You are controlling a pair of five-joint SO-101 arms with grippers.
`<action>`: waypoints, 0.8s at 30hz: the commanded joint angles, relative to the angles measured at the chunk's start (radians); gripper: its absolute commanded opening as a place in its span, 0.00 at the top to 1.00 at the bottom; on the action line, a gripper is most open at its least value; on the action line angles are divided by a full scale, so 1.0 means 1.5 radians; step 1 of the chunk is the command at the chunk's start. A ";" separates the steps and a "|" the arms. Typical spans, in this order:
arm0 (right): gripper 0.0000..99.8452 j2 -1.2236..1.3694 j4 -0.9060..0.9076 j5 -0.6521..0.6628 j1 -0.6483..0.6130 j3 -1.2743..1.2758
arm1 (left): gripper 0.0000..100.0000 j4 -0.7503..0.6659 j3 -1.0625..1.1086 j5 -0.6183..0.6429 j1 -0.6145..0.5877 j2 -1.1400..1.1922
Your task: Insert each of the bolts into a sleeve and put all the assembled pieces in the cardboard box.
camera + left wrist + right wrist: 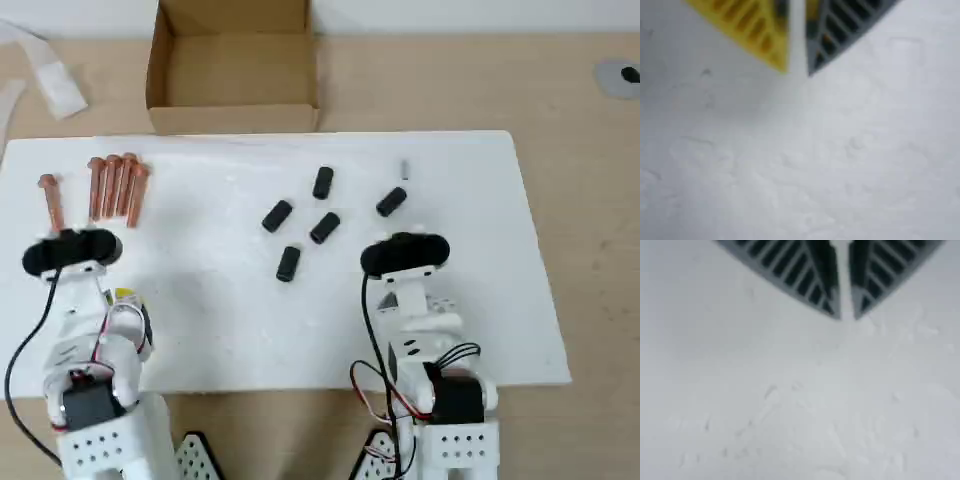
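**Nothing Picked Up Yet: Begin With One Bolt and One Sleeve**

Both hands hang low over bare parts of the white sheet. The left hand has its yellow and grey fingers pressed almost together, with only a thin slit between them and nothing in it. The right hand is drawn in just as tightly and is also empty.

Five copper bolts lie at the sheet's far left corner, ahead of the left arm. Four of them are packed side by side, and a single bolt lies apart on the outer side. Five black sleeves are scattered loosely mid-sheet without touching, and one sleeve is just ahead of the right arm. The cardboard box stands open on the worktop beyond the sheet's far edge, and no assembled pieces can be seen in it.

The first step is probably to fetch a pair. The single bolt looks the easiest pick because no neighbours crowd it. The left hand should spread first, then pinch the shank close to the head so the tip sticks out free. The right hand should grip the nearest sleeve across its round body, leaving both open ends clear. The sleeves will probably roll, so the fingers should close squarely on one. Bolt and sleeve need lining up end to end before any push.
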 commanded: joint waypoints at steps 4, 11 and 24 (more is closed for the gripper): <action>0.99 -0.027 -0.025 -0.005 0.007 -0.087 | 0.93 -0.033 -0.322 -0.011 -0.096 0.382; 0.99 0.351 -0.083 -0.060 -0.007 -0.324 | 0.93 0.073 -0.764 -0.030 -0.151 0.946; 0.99 0.985 -0.085 -0.126 -0.152 -0.800 | 0.91 0.351 -1.457 -0.143 -0.155 1.483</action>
